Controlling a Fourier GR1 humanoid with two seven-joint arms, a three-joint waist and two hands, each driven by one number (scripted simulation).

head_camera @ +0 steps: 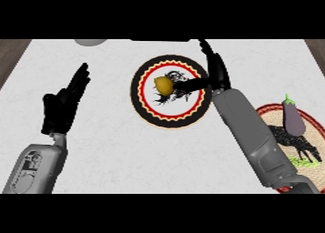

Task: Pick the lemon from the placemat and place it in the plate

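Lemon at right hand fingers, over plate.

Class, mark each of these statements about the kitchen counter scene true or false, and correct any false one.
1. The lemon is over the plate. True.
2. The eggplant lies on the plate. False: it lies on the placemat.
3. The right robot hand is at the lemon. True.
4. The left robot hand holds the eggplant. False: it is open and holds nothing.
5. The placemat is left of the plate. False: it is to the right.
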